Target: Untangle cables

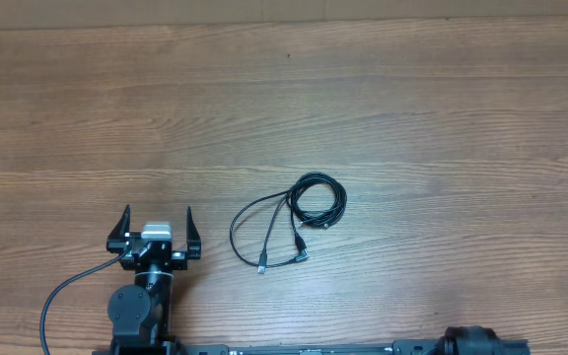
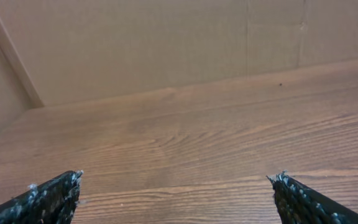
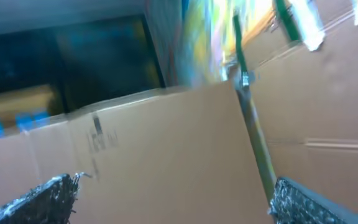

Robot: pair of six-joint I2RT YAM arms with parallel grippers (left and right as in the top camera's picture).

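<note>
Left gripper (image 1: 157, 215): my jaws released, spread wide, holding nothing. The cables (image 1: 294, 222) lie tangled on the table (image 1: 412, 118), off to its right, apart. Right gripper (image 3: 178, 186): likewise spread, facing cardboard (image 3: 166, 143).

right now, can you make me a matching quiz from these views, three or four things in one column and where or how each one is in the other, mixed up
Things:
1. cables
2. left gripper
3. right gripper
4. table

Places or states:
a. jaws open, facing cardboard boxes
b. brown wood grain
c. black, loosely coiled, lying untouched
d. jaws open, over the wood, to the cables' left

Pairs: 1-c, 2-d, 3-a, 4-b
</note>
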